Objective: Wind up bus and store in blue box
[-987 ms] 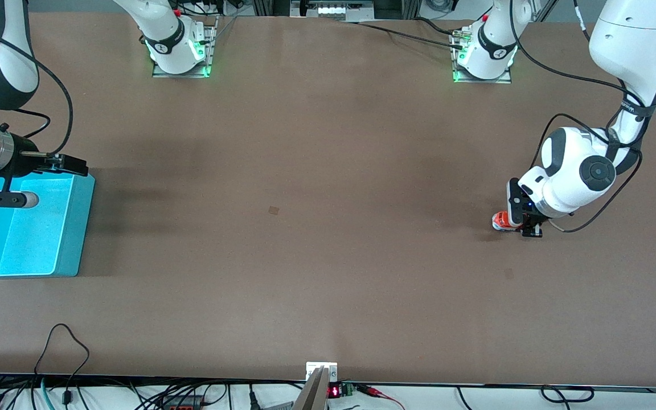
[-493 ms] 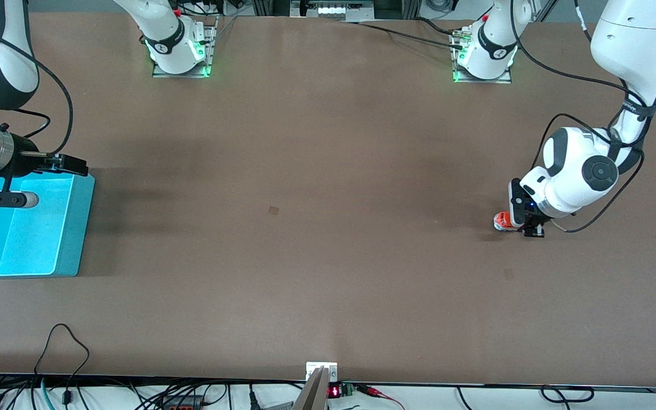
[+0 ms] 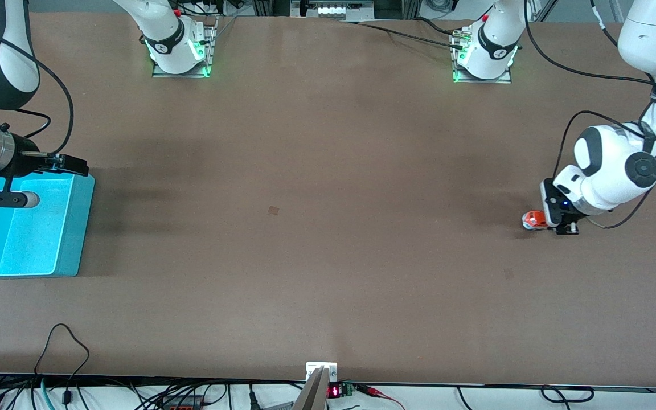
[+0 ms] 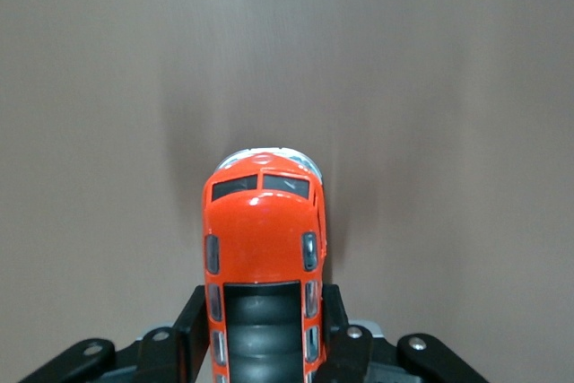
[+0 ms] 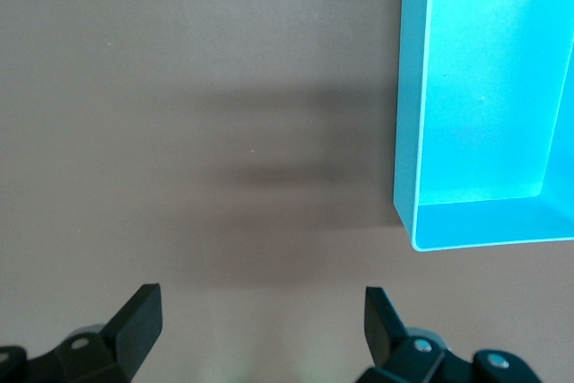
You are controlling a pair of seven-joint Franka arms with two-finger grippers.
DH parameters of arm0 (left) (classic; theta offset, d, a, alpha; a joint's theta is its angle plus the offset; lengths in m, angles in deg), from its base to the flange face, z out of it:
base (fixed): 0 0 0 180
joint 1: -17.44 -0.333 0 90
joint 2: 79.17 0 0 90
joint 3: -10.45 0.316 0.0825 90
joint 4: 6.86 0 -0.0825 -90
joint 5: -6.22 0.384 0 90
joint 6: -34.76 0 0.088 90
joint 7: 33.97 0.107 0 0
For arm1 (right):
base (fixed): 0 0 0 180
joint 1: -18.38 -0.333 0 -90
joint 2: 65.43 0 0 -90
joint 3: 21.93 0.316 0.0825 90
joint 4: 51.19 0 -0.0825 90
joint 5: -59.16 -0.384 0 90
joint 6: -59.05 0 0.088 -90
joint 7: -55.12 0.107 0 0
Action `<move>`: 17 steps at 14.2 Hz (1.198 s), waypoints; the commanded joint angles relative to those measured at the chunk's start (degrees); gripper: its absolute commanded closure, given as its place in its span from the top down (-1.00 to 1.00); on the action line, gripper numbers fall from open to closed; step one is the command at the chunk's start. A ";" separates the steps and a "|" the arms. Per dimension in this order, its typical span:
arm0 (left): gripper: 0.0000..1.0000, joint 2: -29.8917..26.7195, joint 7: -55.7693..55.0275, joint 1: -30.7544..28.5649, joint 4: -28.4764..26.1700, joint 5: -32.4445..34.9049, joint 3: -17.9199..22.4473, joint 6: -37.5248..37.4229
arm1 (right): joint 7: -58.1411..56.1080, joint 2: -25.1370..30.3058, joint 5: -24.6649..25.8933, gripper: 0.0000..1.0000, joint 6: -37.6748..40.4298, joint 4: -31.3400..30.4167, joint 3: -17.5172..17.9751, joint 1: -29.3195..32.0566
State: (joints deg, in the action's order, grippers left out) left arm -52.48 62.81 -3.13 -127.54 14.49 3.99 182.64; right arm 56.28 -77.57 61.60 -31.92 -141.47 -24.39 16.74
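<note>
Orange-red bus clamped within left claw, on table

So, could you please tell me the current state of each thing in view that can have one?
bus: upright on its wheels on the table, clamped at the sides.
left tool: shut on the bus, at the left arm's end of the table.
right tool: open, empty, waiting beside the blue box.
blue box: open-topped, upright, nothing inside.

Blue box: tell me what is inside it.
The blue box shows only its bare floor; no bus in it. In the front view the right arm covers one corner, so that part stays unseen.
</note>
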 commanded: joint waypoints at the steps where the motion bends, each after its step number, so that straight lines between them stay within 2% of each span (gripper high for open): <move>1: -0.65 3.10 5.51 -3.94 2.38 0.78 -0.30 -0.04 | -0.28 0.72 0.90 1.00 0.79 0.02 0.17 -0.56; 5: -0.65 4.16 12.10 -7.73 4.40 0.78 -0.30 -0.04 | -0.28 0.63 0.81 1.00 0.79 0.02 0.17 -0.48; 11: -0.59 4.95 14.49 -9.93 5.46 0.78 -0.30 -0.04 | -0.28 0.72 0.81 1.00 0.87 0.02 0.17 -0.48; 12: -0.25 4.86 14.23 -9.93 5.46 0.78 -0.30 -0.04 | -0.46 0.63 0.81 1.00 0.79 0.02 0.17 -0.48; 13: 0.67 4.69 14.05 -9.93 5.55 0.69 -0.39 -0.22 | -0.28 0.63 0.81 1.00 0.79 0.02 0.17 -0.48; 14: 1.00 4.34 13.96 -10.02 5.55 0.60 -0.39 -0.31 | -0.19 0.72 0.90 1.00 0.87 0.02 0.17 -0.56; 17: 1.00 1.97 13.88 -9.84 5.98 0.51 -1.70 -3.72 | -0.19 0.72 0.90 1.00 0.79 0.02 0.17 -0.65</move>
State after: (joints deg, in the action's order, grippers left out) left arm -49.43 75.76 -12.30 -123.05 14.49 3.74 182.07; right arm 56.28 -77.57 61.60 -31.89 -141.47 -24.29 16.39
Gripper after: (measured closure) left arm 0.145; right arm 0.000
